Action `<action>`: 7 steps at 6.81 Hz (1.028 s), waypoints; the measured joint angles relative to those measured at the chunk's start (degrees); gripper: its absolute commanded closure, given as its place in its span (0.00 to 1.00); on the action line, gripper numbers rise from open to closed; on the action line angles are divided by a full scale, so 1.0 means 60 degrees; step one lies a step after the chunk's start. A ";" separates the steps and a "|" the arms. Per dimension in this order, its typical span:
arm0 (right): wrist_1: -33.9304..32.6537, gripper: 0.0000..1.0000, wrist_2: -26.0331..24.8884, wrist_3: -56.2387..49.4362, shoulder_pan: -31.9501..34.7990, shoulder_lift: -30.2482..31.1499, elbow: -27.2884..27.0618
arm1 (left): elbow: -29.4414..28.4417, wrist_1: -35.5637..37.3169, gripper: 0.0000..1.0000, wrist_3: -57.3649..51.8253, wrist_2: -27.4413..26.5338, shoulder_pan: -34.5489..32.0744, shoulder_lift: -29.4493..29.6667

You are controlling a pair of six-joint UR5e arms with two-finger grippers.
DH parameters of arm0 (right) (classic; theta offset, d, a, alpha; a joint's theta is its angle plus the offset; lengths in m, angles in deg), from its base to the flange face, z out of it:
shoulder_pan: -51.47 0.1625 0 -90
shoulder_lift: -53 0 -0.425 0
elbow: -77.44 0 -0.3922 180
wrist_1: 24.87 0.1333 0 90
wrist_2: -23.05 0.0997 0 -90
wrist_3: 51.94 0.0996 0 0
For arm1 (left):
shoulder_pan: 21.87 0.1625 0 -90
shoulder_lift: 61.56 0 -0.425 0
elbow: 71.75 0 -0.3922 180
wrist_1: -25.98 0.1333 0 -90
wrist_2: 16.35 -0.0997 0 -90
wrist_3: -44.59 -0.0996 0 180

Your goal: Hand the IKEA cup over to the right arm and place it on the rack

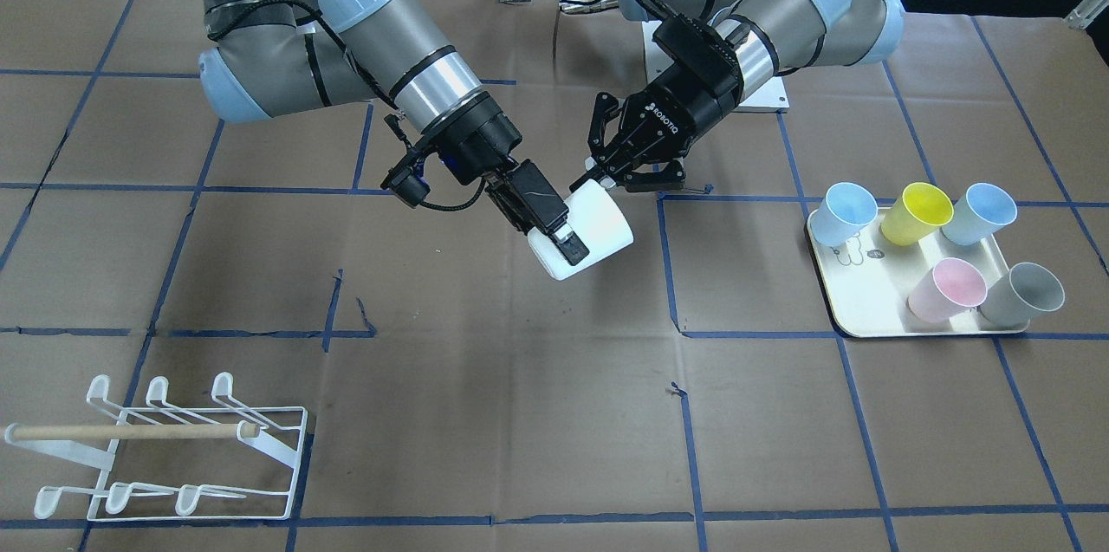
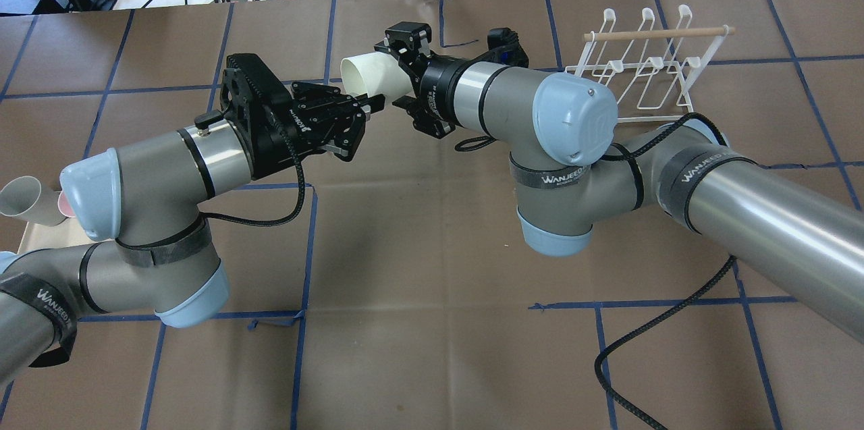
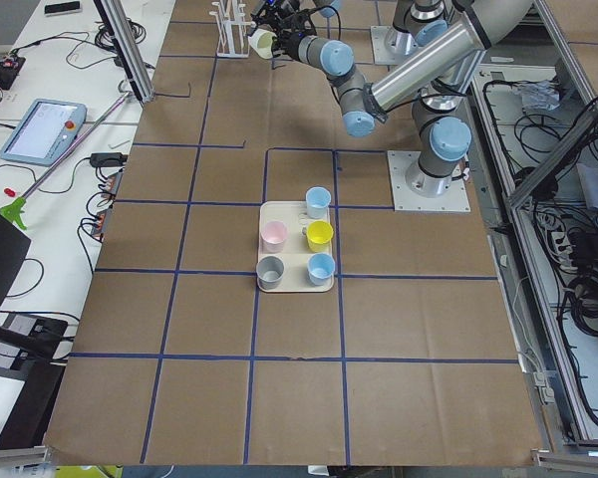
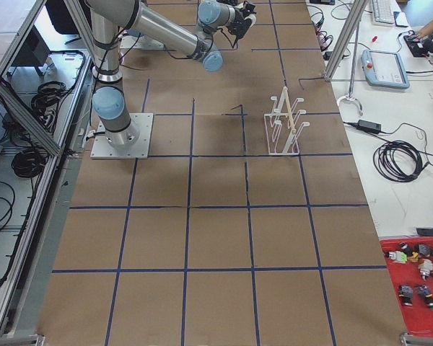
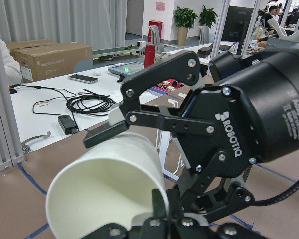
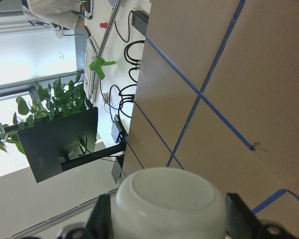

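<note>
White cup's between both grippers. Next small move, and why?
Probably finish closing the right gripper on the white cup: the right gripper has its fingers still open around the body, and the left fingers are shut on the rim. That readies the carry to the rack.

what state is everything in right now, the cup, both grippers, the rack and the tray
white cup: held in the air on its side, between the two grippers
right gripper: still open, closing around the white cup near its base
left gripper: at the cup's rim; shut on it
rack: standing on the table, no cup on its prongs
tray: on the table, carrying five upright coloured cups
</note>
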State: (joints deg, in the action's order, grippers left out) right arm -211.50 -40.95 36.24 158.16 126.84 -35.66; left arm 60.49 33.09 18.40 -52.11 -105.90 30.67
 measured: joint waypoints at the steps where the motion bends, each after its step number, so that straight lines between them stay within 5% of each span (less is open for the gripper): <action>1: 0.0000 0.45 0.0016 0.0008 0.0000 0.0000 0.0000 | -0.0026 0.0002 0.70 -0.0003 -0.0006 -0.0001 -0.0009; 2: 0.0009 0.50 0.0033 0.0005 0.0003 -0.0003 -0.0006 | -0.0063 0.0005 0.56 -0.0026 -0.0019 0.0001 -0.0034; 4: 0.0000 0.53 0.0055 -0.0006 0.0002 -0.0003 -0.0004 | -0.0097 0.0001 0.07 -0.0055 -0.0032 0.0002 -0.0077; 7: -0.0041 0.67 0.0072 -0.0124 -0.0037 -0.0025 0.0021 | -0.0115 -0.0029 0.00 0.0031 -0.0019 0.0100 -0.0179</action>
State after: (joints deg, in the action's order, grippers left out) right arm -211.75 -40.52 35.49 157.94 126.69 -35.53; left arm 59.80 32.92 18.59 -52.23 -105.30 29.60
